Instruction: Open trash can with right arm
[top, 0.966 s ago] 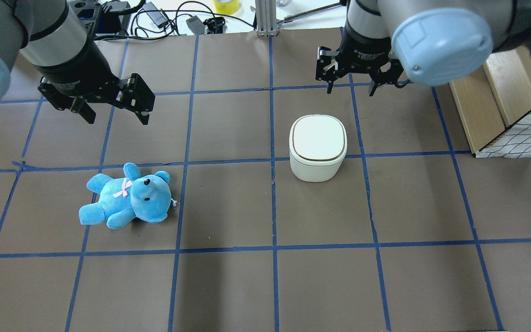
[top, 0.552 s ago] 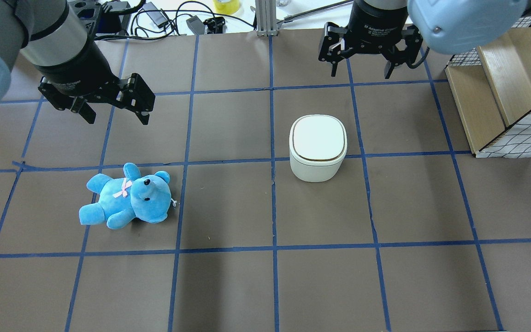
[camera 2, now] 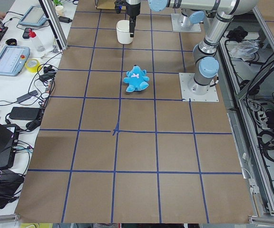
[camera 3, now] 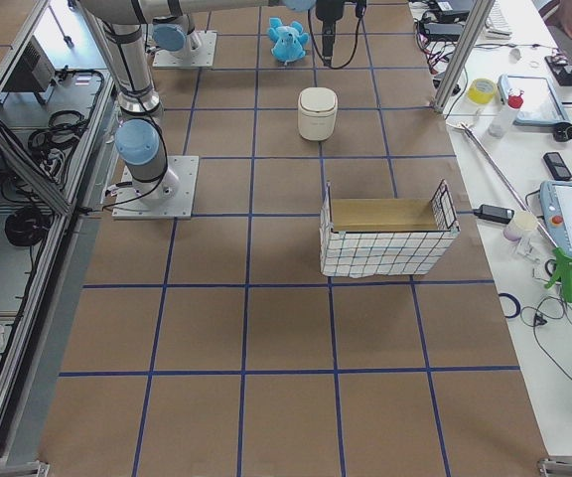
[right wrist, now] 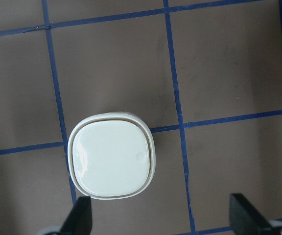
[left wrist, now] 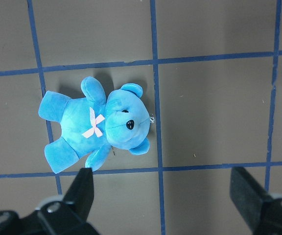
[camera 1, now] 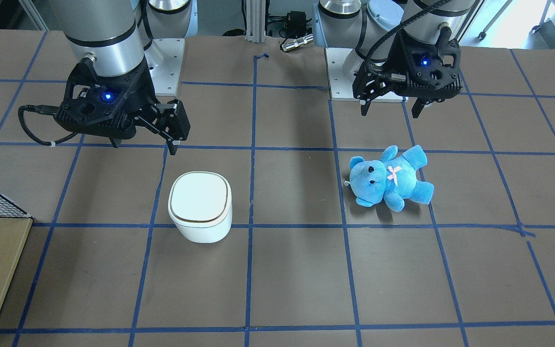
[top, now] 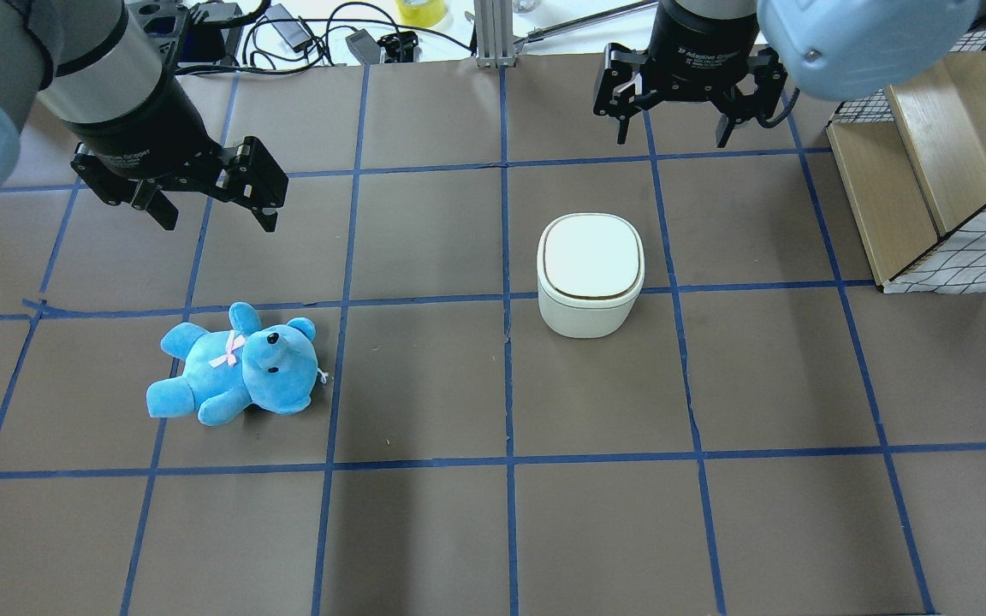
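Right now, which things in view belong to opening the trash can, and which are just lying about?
Part of the job:
- trash can, lid shut
- right gripper, open, not touching the can

Just lying about:
- blue teddy bear, lying on the table
- wire-mesh basket
- left gripper, open and empty

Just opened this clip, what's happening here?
Nothing is being handled yet. The right gripper hangs open and empty above the table, on the far side of the white trash can and apart from it. The can's lid is shut. The left gripper, also open and empty, hangs near the blue teddy bear, which lies face up and untouched.
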Robot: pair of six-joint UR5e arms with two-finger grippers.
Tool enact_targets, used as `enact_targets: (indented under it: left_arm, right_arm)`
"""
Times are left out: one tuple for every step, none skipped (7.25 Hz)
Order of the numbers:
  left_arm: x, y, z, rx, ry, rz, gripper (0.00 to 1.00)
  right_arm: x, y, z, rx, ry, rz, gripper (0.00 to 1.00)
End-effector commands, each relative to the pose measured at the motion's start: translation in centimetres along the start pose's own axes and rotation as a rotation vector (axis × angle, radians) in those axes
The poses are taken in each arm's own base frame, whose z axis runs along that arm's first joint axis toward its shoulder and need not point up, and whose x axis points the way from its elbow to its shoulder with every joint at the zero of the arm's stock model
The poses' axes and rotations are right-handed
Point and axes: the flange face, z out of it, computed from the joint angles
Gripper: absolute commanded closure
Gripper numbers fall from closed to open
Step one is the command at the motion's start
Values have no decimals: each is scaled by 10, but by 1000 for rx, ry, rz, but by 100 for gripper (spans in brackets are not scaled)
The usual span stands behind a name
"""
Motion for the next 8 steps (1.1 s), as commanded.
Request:
enact_targets:
  left_arm:
    - [0, 0, 0, 0, 0, 0, 0]
    - [0, 0, 0, 0, 0, 0, 0]
    - [0, 0, 0, 0, 0, -1, 0]
    - [0, 0, 0, 0, 0, -1, 0]
    - [0, 0, 0, 0, 0, 0, 0]
    - [0, 0, 0, 0, 0, 0, 0]
    - [0, 0, 0, 0, 0, 0, 0]
    - [0, 0, 0, 0, 0, -1, 0]
  right_arm:
    - [0, 0, -3, 5, -5, -1, 0]
    - [0, -1, -4, 6, -7, -1, 0]
    - [0, 0, -3, 5, -6, -1, 0]
    - [0, 0, -2, 3, -3, -1, 0]
    - [0, -1, -7, 13, -7, -1, 0]
    - [2, -1, -11, 14, -7, -1, 0]
    - [4, -1, -14, 18, -6, -19, 0]
    - [4, -1, -14, 19, -6, -27, 0]
